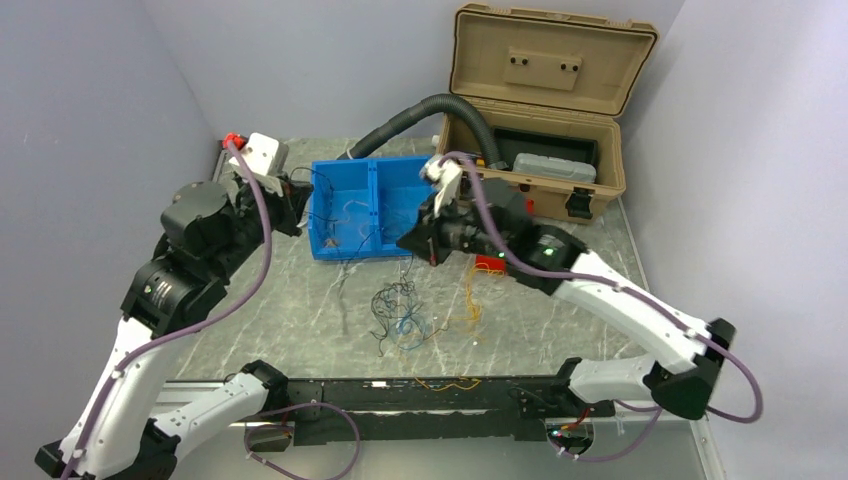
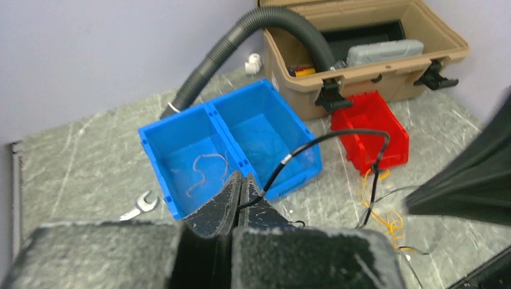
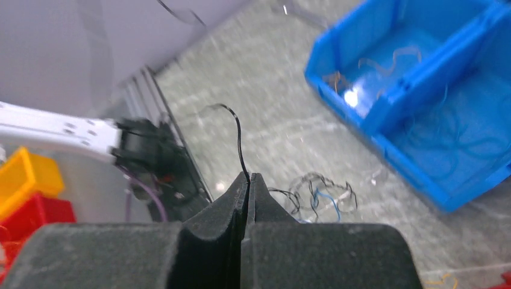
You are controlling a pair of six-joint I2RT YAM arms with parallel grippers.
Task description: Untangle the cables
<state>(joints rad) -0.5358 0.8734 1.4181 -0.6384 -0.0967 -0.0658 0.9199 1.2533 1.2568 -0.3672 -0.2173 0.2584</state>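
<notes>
A loose tangle of thin black and blue cables (image 1: 398,308) lies on the table in front of the blue bin, with yellow strands (image 1: 470,300) to its right. My left gripper (image 1: 303,198) is at the bin's left wall. In its wrist view it (image 2: 241,178) is shut on a black cable (image 2: 337,136) that arcs right and drops beside the yellow strands (image 2: 385,218). My right gripper (image 1: 408,241) is raised above the tangle. In its wrist view it (image 3: 247,176) is shut on a black cable (image 3: 238,133) that curls upward, with the tangle (image 3: 319,194) below. Whitish wires (image 2: 202,171) lie in the bin's left compartment.
A blue two-compartment bin (image 1: 372,170) stands at the back centre. An open tan case (image 1: 545,110) stands behind it to the right, with a thick grey hose (image 1: 420,108) running into it. A red bin (image 2: 370,129) stands by the case and a wrench (image 2: 138,206) lies left of the blue bin.
</notes>
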